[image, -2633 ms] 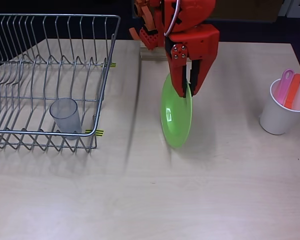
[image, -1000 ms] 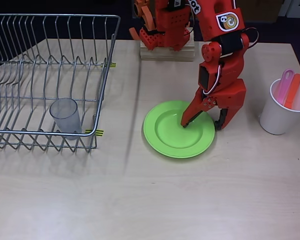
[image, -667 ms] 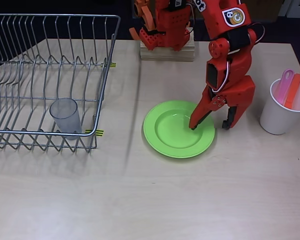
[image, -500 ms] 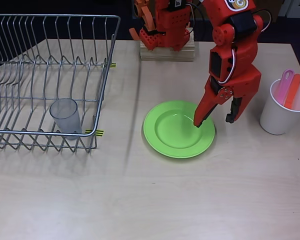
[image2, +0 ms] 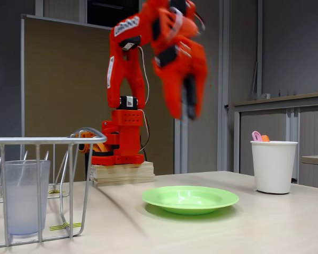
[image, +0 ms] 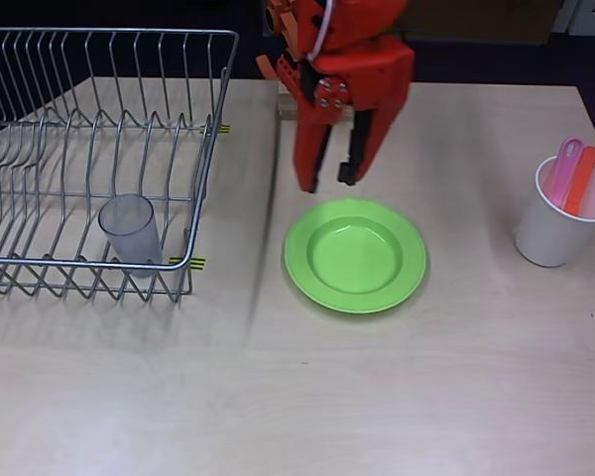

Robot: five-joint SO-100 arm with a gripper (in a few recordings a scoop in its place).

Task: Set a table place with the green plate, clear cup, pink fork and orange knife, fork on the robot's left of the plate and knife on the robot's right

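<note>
Overhead view showed the green plate (image: 355,255) flat on the table, the gripper (image: 328,183) hovering just behind it, fingers parted and empty, likeliest bound next for the clear cup (image: 131,229) in the rack (image: 208,129) beside the plate.

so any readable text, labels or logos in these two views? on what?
No text can be read in either view.
Upper arm: a white label with dark marks, too blurred to read.
Green plate, white cup, clear cup, dish rack: no print seen.
</note>
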